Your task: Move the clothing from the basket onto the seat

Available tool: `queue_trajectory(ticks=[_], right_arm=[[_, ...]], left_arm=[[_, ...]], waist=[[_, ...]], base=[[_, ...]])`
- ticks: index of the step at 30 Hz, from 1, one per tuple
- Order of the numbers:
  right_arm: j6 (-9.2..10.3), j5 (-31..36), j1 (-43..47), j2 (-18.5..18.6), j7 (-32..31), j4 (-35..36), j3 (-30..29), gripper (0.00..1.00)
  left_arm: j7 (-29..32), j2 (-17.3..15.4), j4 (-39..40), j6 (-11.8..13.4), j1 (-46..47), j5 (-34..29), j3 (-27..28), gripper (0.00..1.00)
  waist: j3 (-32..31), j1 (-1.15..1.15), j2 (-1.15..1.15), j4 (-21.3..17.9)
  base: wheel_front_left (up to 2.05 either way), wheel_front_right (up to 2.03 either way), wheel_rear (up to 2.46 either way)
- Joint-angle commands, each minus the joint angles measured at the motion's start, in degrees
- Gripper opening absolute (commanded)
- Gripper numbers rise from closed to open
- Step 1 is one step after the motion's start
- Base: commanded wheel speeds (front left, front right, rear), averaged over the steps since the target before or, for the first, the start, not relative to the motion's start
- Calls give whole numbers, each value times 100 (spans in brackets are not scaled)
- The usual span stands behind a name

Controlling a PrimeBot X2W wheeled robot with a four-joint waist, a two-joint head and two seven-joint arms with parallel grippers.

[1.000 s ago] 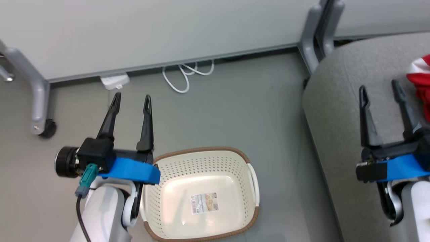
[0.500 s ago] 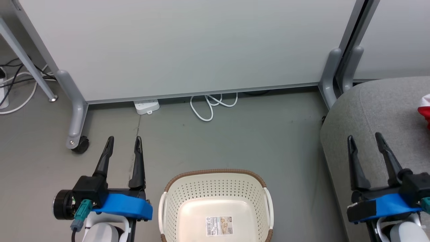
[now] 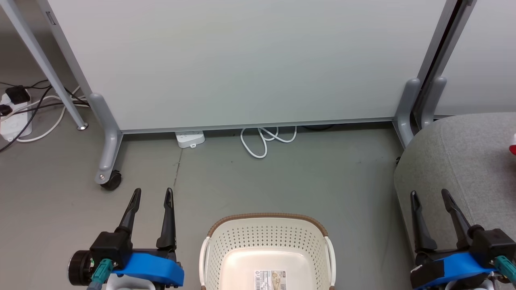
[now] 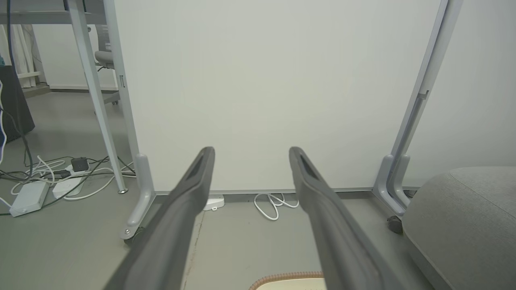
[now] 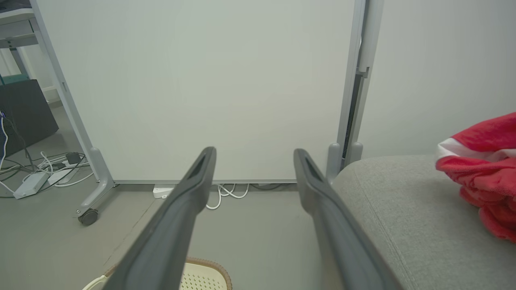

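Grey floor (image 3: pixel 306 181), basket (image 3: pixel 266 241) on it, sticker (image 3: pixel 271 279) inside; clothing (image 5: pixel 483 177) on seat (image 5: pixel 403 225).

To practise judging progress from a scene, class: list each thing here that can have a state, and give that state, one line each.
basket: upright on the floor, no clothing in the part that shows.
clothing: bunched up, lying on the seat.
seat: carrying the clothing.
left hand: open, holding nothing.
right hand: open, holding nothing.
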State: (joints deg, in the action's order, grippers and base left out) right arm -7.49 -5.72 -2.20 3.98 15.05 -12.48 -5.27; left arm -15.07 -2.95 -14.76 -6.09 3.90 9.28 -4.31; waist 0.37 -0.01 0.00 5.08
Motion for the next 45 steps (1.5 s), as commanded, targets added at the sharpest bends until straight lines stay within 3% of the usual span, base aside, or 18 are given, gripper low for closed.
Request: queue_trajectory(ticks=[1,15,16,20,45], right_arm=[[-1,-27,57,-27,19,-32,-10,100],[-1,-28,73,-71,19,-86,-14,100],[0,-12,4,-54,0,-85,-14,0],[0,-72,24,-76,-57,-301,-28,0],[0,-2673,-113,-84,-690,-235,-54,0]], left_arm=[[-15,8,-24,-17,-37,19,16,100],[-15,9,-86,8,-66,-32,-18,100],[0,1,-80,2,-42,2,-11,0],[50,2,-268,0,-172,68,1,0],[687,3,-152,-46,-26,2559,333,0]], waist=[[-17,1,0,26],[-40,1,0,139],[-41,1,0,140],[-41,1,0,138],[-37,1,0,13]], base=[[0,0,0],[0,0,0],[0,0,0],[0,0,0],[0,0,0]])
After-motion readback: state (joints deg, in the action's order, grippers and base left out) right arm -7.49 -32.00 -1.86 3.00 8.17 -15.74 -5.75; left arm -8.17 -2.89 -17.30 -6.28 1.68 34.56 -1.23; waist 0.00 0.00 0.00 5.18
